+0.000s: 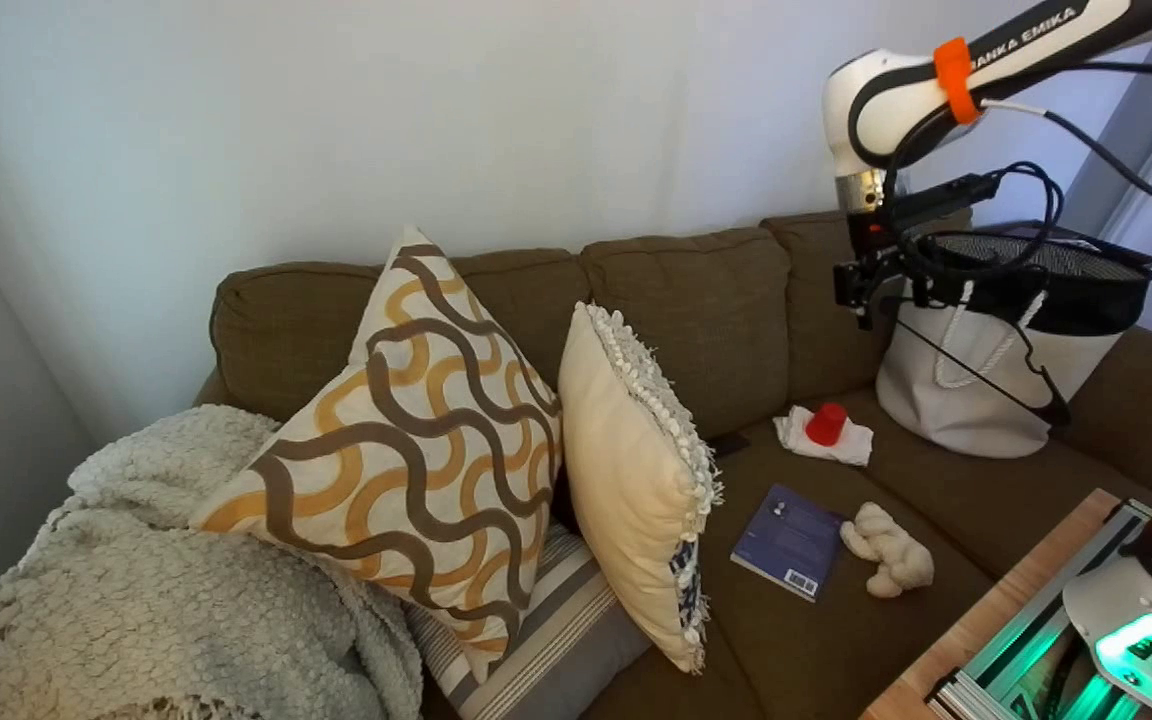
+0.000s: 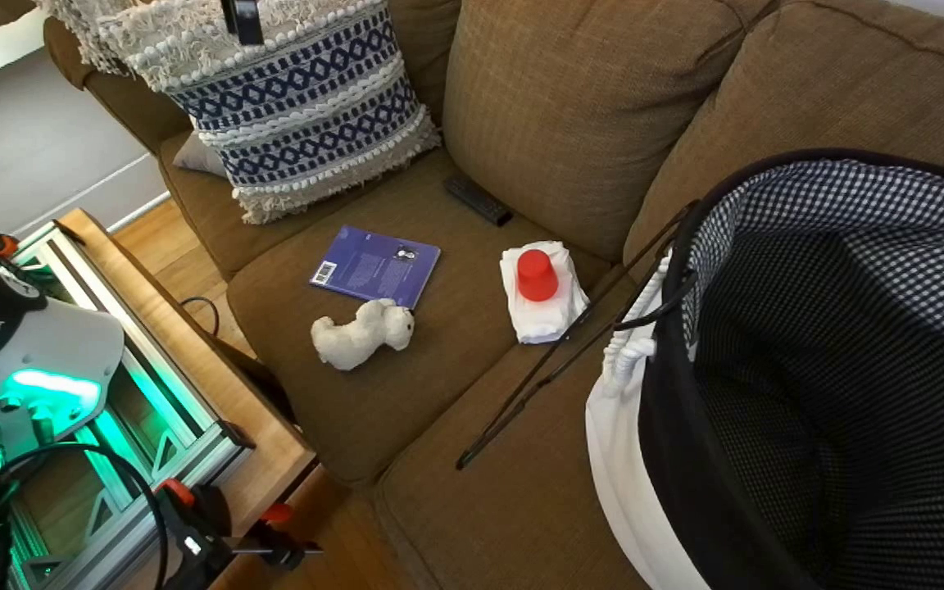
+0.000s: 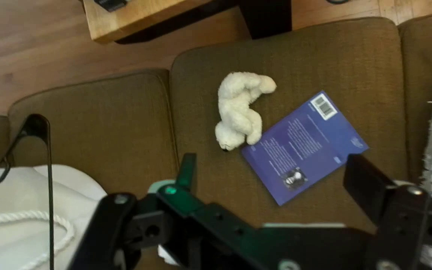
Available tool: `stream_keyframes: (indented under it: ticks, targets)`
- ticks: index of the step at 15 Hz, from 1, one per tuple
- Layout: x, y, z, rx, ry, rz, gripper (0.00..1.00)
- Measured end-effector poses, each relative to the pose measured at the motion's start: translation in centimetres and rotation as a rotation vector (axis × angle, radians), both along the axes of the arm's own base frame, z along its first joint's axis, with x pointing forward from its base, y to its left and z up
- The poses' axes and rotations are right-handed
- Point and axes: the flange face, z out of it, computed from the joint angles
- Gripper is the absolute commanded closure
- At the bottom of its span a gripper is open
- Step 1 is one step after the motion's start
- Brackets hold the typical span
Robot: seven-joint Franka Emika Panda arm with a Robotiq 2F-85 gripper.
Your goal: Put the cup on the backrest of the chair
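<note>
The small red cup [image 1: 826, 424] [image 2: 537, 275] stands, seemingly upside down, on a folded white sheet [image 1: 848, 450] [image 2: 539, 322] on the seat of the chair, an olive-brown sofa. The sofa's padded backrest [image 1: 686, 320] [image 2: 574, 106] rises behind the cup in both exterior views. My gripper [image 1: 854, 298] hangs above the sofa at about backrest height, near the basket and apart from the cup. In the wrist view my gripper [image 3: 272, 160] is open, with nothing between its fingers. The cup does not show there; a scrap of white [image 3: 167, 257] shows under the gripper.
A white basket [image 1: 986, 390] [image 2: 644, 492] [image 3: 13, 210] with a black rim and thin black hanger [image 2: 505, 418] stands beside the sheet. A purple book [image 2: 378, 266], a plush toy [image 2: 361, 334] and a remote [image 2: 478, 201] lie on the seat. Large pillows [image 1: 436, 430] lean on the backrest.
</note>
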Motion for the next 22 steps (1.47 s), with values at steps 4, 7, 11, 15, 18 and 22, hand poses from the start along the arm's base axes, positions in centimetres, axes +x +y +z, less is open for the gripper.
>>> stream_keyframes:
  ticks: [4,7,11,15,18,22]
  targets:
    - [-2.6,-5.5,-9.1,-0.116,0.162,-0.14,0.0]
    - [-2.5,-9.5,-11.9,-0.276,0.165,-0.176,0.0]
    - [1.6,-10.5,-8.5,-0.45,0.033,-0.152,0.0]
    - [3.3,-8.4,-6.2,-0.487,-0.032,-0.159,0.0]
    - [4.1,-9.0,-5.8,-0.464,-0.117,-0.247,0.0]
    - [4.0,-14.6,-5.9,-0.417,-0.222,-0.421,0.0]
